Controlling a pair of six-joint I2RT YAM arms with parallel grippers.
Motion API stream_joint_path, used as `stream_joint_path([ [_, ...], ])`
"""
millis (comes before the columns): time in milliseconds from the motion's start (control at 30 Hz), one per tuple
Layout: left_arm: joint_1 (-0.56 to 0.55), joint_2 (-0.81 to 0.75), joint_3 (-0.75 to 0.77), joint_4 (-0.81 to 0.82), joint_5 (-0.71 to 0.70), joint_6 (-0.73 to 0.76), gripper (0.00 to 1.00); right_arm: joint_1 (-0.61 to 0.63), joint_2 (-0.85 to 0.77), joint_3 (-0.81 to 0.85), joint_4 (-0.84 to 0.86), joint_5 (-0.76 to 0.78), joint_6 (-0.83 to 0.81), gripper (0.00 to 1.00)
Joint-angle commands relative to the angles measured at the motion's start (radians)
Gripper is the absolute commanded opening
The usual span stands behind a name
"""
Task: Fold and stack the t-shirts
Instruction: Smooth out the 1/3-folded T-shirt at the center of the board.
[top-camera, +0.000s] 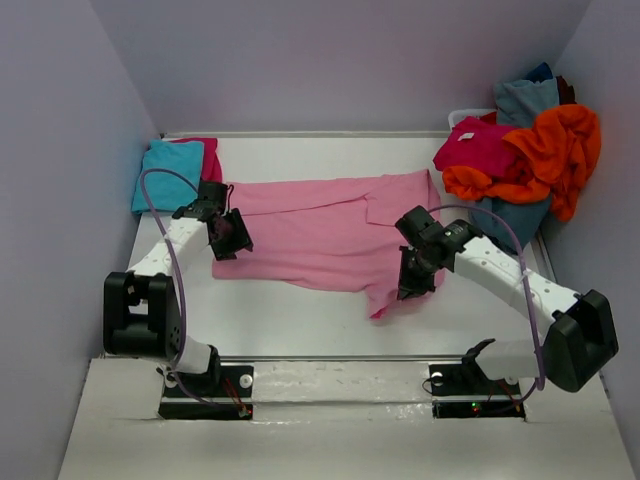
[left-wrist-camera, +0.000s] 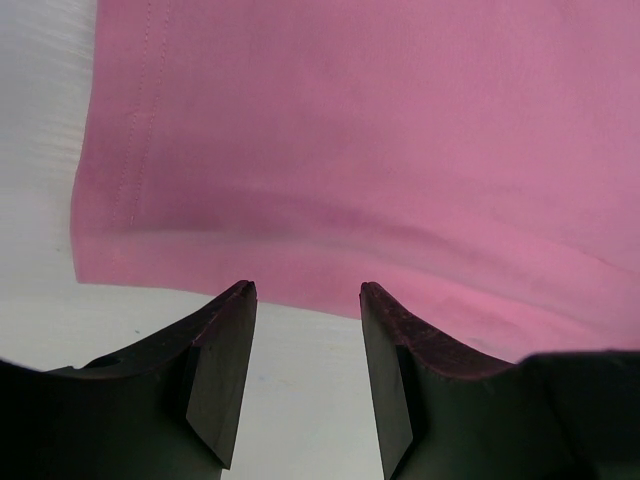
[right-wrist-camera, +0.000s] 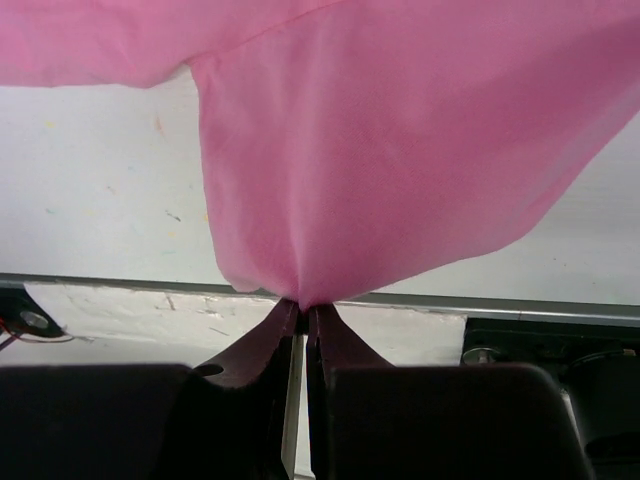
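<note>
A light pink t-shirt (top-camera: 320, 232) lies spread across the middle of the white table. My right gripper (right-wrist-camera: 304, 305) is shut on a pinch of its cloth (right-wrist-camera: 400, 150), which hangs taut from the fingertips; seen from above, the right gripper (top-camera: 412, 272) sits over the shirt's near right sleeve. At the shirt's near left corner hovers my left gripper (top-camera: 222, 240), open with nothing between its fingers. In the left wrist view, the left gripper (left-wrist-camera: 305, 290) has the pink hem (left-wrist-camera: 200, 250) just beyond its tips. A folded turquoise shirt (top-camera: 165, 172) with a magenta one (top-camera: 209, 150) lies at the back left.
A heap of shirts sits at the back right: magenta (top-camera: 478, 148), orange (top-camera: 560, 150) and grey-blue (top-camera: 525, 100), partly over a white bin (top-camera: 462, 117). Grey walls enclose the table on three sides. A metal strip (top-camera: 340, 362) marks the near table edge.
</note>
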Motion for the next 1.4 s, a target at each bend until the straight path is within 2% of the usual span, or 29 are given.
stream_joint_path([
  [0, -0.002, 0.008, 0.05, -0.004, 0.007, 0.017, 0.57, 0.011, 0.042, 0.067, -0.036, 0.089, 0.005, 0.09],
  [367, -0.002, 0.024, 0.067, -0.012, 0.01, 0.028, 0.57, -0.018, 0.249, 0.252, -0.003, 0.217, -0.037, 0.1],
  [733, -0.002, 0.037, 0.069, -0.004, 0.026, 0.034, 0.57, -0.084, 0.532, 0.454, 0.035, 0.231, -0.105, 0.13],
  [800, -0.002, 0.034, 0.067, -0.004, 0.024, 0.034, 0.57, -0.084, 0.583, 0.477, 0.038, 0.237, -0.11, 0.17],
  [867, -0.002, 0.036, 0.066, -0.001, 0.027, 0.034, 0.58, -0.084, 0.611, 0.511, 0.038, 0.238, -0.116, 0.26],
  [967, -0.002, 0.04, 0.064, -0.001, 0.032, 0.034, 0.58, -0.093, 0.652, 0.557, 0.026, 0.263, -0.119, 0.47],
  [1100, -0.002, 0.047, 0.069, 0.002, 0.035, 0.034, 0.57, -0.113, 0.668, 0.607, 0.0, 0.295, -0.126, 0.52],
  [1367, -0.002, 0.063, 0.075, 0.005, 0.041, 0.037, 0.57, -0.158, 0.6, 0.655, -0.054, 0.341, -0.149, 0.53],
])
